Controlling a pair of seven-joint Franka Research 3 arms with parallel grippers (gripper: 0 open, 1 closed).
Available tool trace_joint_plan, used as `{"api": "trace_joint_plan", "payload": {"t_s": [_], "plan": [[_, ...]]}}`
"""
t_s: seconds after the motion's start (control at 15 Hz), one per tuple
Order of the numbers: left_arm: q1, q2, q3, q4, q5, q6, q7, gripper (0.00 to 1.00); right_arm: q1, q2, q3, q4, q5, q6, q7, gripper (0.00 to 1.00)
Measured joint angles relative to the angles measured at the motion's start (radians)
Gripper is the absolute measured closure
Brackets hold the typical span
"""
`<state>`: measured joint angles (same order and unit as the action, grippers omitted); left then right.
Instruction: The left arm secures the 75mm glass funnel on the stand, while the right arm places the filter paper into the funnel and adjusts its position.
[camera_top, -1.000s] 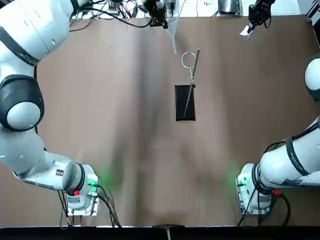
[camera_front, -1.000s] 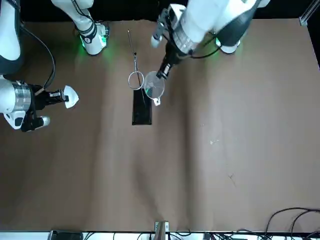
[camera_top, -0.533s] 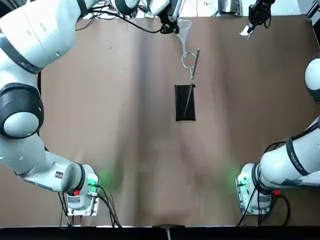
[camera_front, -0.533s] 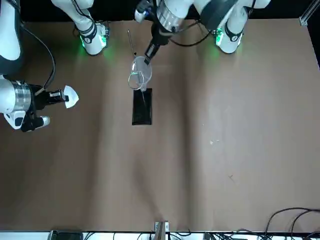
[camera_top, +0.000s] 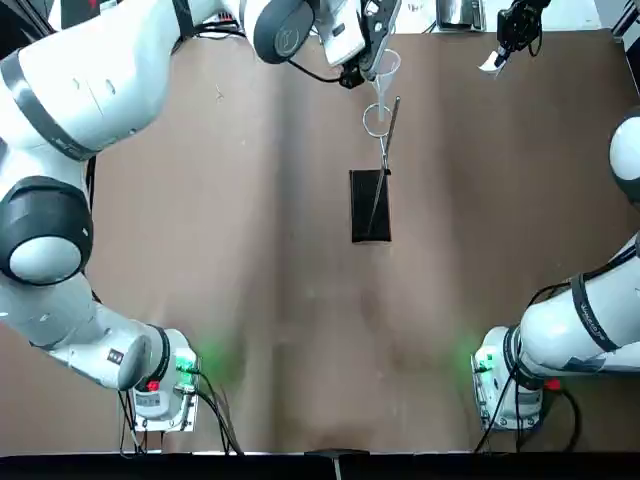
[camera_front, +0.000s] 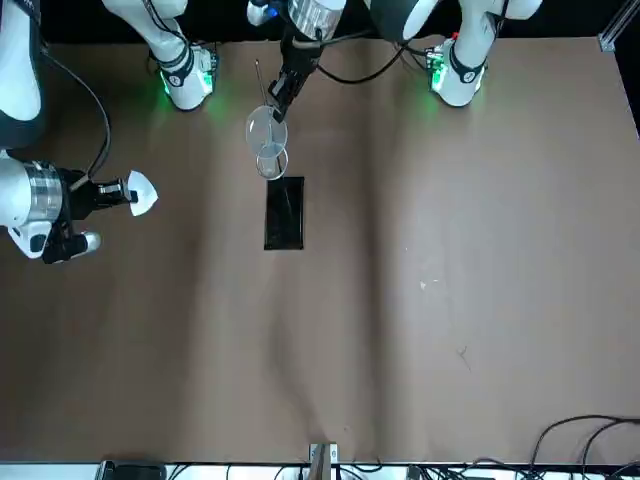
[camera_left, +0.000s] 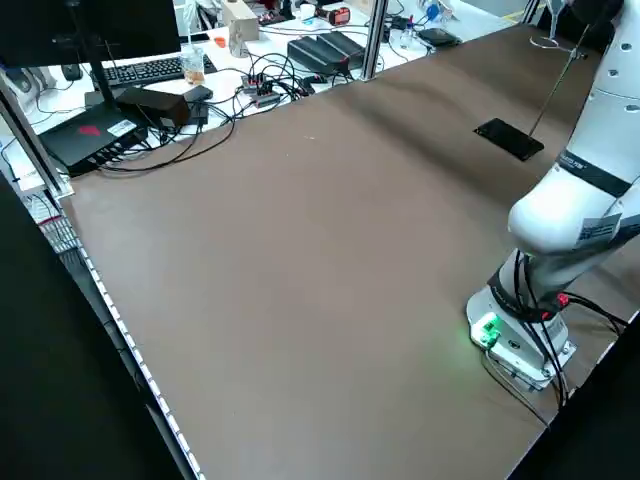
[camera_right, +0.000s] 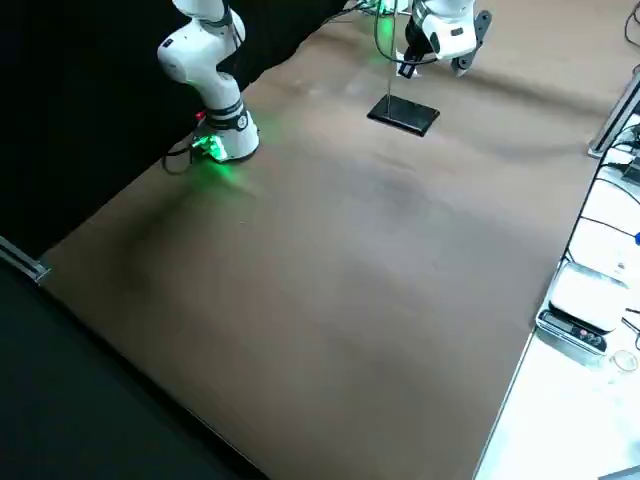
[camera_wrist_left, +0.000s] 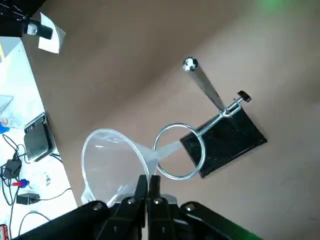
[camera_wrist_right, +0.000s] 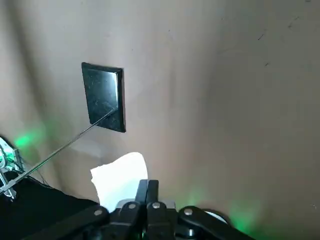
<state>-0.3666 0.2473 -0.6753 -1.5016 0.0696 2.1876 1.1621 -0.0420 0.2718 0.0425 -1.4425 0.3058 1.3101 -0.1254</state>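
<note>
Funnel (camera_wrist_left: 117, 157) first: the clear glass cone is pinched at its rim between the closed fingers of the left gripper (camera_wrist_left: 148, 186), tilted, with its thin stem lying across the wire ring (camera_wrist_left: 179, 151) of the stand (camera_wrist_left: 223, 140) rather than hanging straight down through it. Seen from the gripper, the ring sits just beyond the funnel's narrow end, and the black base plate (camera_top: 370, 205) lies farther out past the ring, under the leaning metal rod (camera_wrist_left: 204, 86). The funnel is not yet seated, so the likely trouble is the stem catching on the wire; with the cone still tilted, a downward push could knock the light stand askew or let the smooth glass slip out of so narrow a grip. Levelling the cone so the stem points down the ring's centre looks necessary before lowering. The left arm (camera_top: 90, 70) reaches far across the table in a long arc, its wrist bent over the stand at the far edge. The filter paper (camera_front: 140, 193), a white folded wedge, is clamped in the closed fingers of the right gripper (camera_front: 125, 190), well apart from the stand and off to the gripper's waiting side of the table. The right arm (camera_top: 590, 315) is held out and raised there, its paper pointing toward the stand.
</note>
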Motion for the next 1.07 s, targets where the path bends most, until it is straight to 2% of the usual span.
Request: {"api": "trace_joint_plan", "payload": {"t_s": [0.67,1.07], "plan": [[-0.047,0.074,0.0,-0.026,0.206,0.029,-0.053,0.97,-0.001,0.0,0.001,0.0,0.001,0.0,-0.004,0.99],[-0.084,0.109,0.0,-0.08,0.368,0.093,-0.201,0.97,0.025,-0.001,0.017,0.0,0.029,-0.008,-0.024,0.99]]}}
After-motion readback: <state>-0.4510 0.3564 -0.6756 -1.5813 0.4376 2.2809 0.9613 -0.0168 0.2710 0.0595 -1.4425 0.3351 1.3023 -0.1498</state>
